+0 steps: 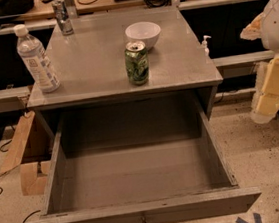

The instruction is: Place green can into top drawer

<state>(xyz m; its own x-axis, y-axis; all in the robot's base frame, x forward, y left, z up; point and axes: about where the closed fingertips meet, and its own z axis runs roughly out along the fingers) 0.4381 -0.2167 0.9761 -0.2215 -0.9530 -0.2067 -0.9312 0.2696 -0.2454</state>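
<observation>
The green can (137,62) stands on the grey cabinet top (94,63) near its front edge, well to the left of the gripper (265,104), which hangs at the right edge of the view; whether it is open or closed cannot be told. The can is upright, long axis vertical, silver pull-tab top upward, sides mottled green and white. Below it, the top drawer (141,214) is pulled out.

Arm (276,17): single, white rounded casing, entering at right edge of view, largely cut off by the frame | Gripper (268,100): pale yellow blocky segments directly below the white casing, right edge, mid-height | Pose: tilted down and leftward, hanging in the air, touching nothing
</observation>
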